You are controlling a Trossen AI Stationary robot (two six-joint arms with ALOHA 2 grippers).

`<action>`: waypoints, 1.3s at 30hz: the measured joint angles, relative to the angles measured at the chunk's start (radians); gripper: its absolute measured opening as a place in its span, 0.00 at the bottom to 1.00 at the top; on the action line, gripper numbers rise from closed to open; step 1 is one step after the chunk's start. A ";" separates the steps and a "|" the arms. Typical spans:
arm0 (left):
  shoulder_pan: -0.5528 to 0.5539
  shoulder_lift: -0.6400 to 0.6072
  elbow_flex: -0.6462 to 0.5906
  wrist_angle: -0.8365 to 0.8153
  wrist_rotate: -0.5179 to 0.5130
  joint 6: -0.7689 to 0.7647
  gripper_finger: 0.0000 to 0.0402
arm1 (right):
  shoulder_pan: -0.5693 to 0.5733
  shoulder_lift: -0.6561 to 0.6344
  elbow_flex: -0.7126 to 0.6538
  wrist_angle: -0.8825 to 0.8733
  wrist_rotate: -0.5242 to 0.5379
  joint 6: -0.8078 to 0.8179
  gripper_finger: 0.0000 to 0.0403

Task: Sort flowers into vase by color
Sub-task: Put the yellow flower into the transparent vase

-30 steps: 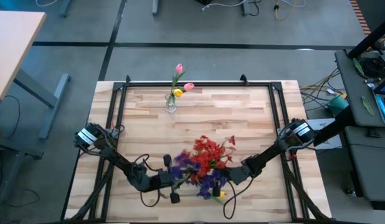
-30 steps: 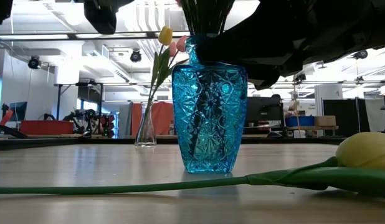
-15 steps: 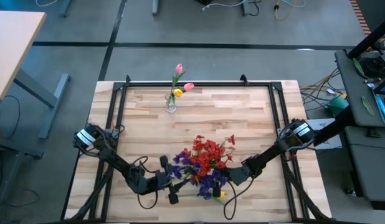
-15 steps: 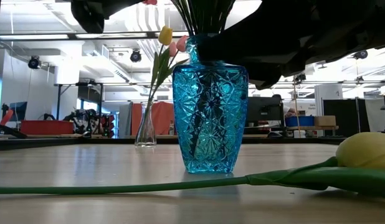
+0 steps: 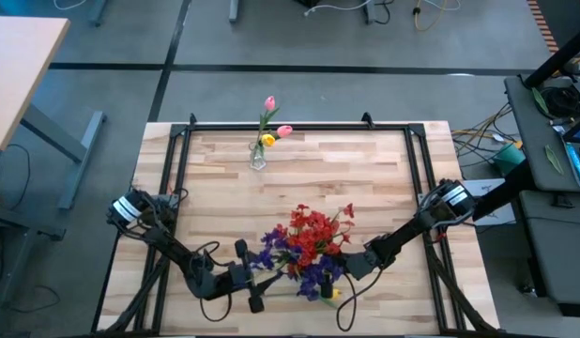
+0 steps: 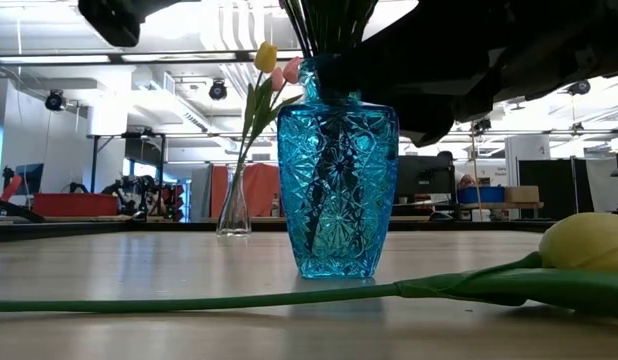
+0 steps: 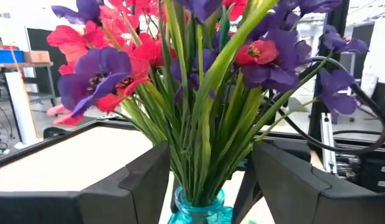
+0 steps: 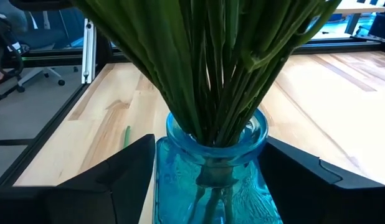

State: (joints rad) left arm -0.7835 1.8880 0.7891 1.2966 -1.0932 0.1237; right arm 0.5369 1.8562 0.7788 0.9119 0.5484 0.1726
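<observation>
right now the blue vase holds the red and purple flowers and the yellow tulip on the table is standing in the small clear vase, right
Not quite. That yellow tulip lies flat on the table in front of the blue vase, as the low view shows. The red and purple flowers are in the blue vase.

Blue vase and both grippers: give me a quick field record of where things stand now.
blue vase: upright, holds red and purple flowers
left gripper: open, beside the bouquet, holding nothing
right gripper: fingers either side of the vase neck
yellow tulip: lying on the table, not in a vase
clear vase: far edge, pink and yellow tulips
</observation>
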 joint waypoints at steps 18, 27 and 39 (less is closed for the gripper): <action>-0.026 -0.063 0.000 -0.356 0.074 -0.329 0.53 | 0.026 -0.077 0.000 -0.131 -0.006 0.037 0.68; -0.032 -0.124 0.148 -1.039 0.306 -0.707 0.53 | 0.060 -0.151 0.000 -0.252 -0.006 0.073 0.70; -0.034 0.025 0.370 -1.325 0.427 -0.791 0.53 | 0.095 -0.255 0.000 -0.440 -0.006 0.121 0.70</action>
State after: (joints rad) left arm -0.8177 1.9127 1.1587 -0.0284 -0.6663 -0.6670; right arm 0.6323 1.6011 0.7784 0.4714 0.5423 0.2940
